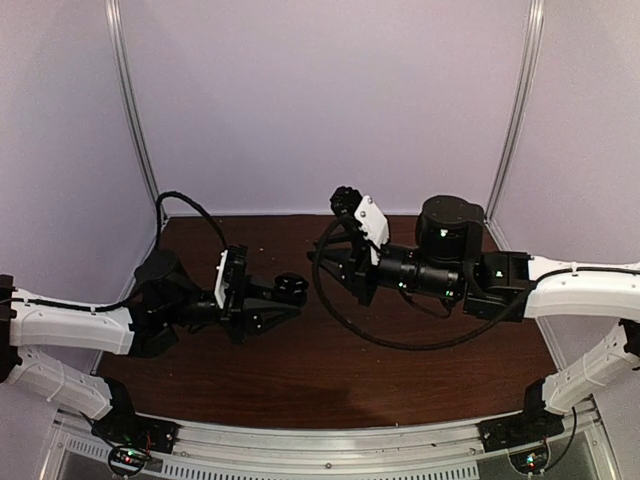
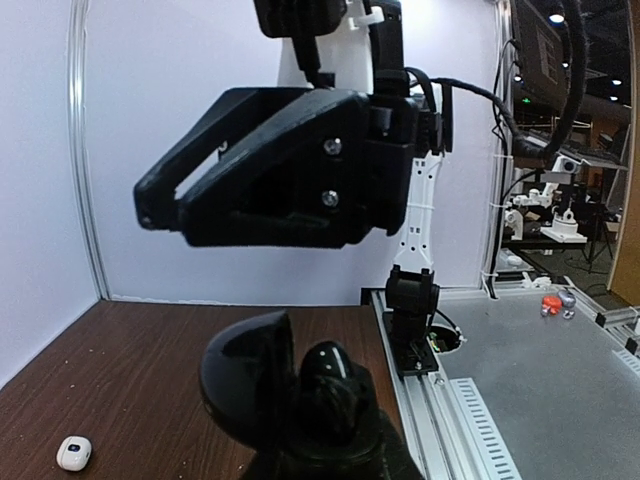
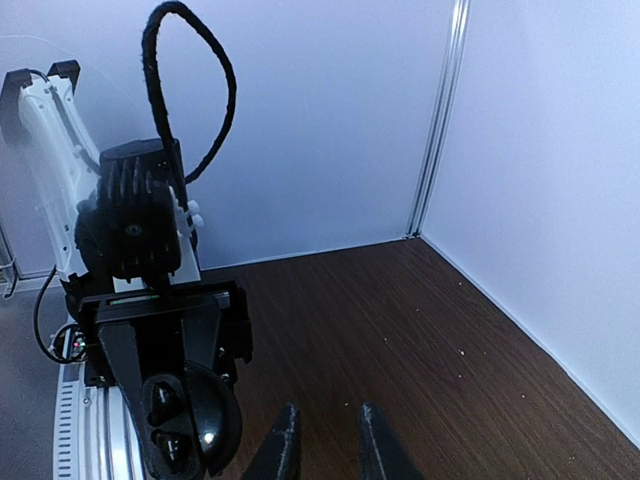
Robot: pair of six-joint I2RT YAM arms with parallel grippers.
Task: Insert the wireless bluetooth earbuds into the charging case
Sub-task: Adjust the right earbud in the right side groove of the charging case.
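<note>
Fingers (image 3: 125, 385) of the left gripper (image 1: 285, 292) are clamped on the open charging case (image 2: 250, 375). Right gripper (image 3: 325, 450) is parted slightly, empty.

Dark brown wood-grain tabletop (image 1: 300, 380) was smooth, matt, flecked with pale specks. Open rounded black plastic charging case (image 2: 245, 375), above tabletop, was glossy, caught highlights. Silver ribbed metal rail (image 1: 350, 440) along tabletop's near edge looked dull grey.

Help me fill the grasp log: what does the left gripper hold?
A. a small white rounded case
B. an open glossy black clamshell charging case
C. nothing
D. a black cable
B: the left gripper is clamped on the open glossy black clamshell charging case, while the small white rounded object lies alone on the brown wooden table.
</note>
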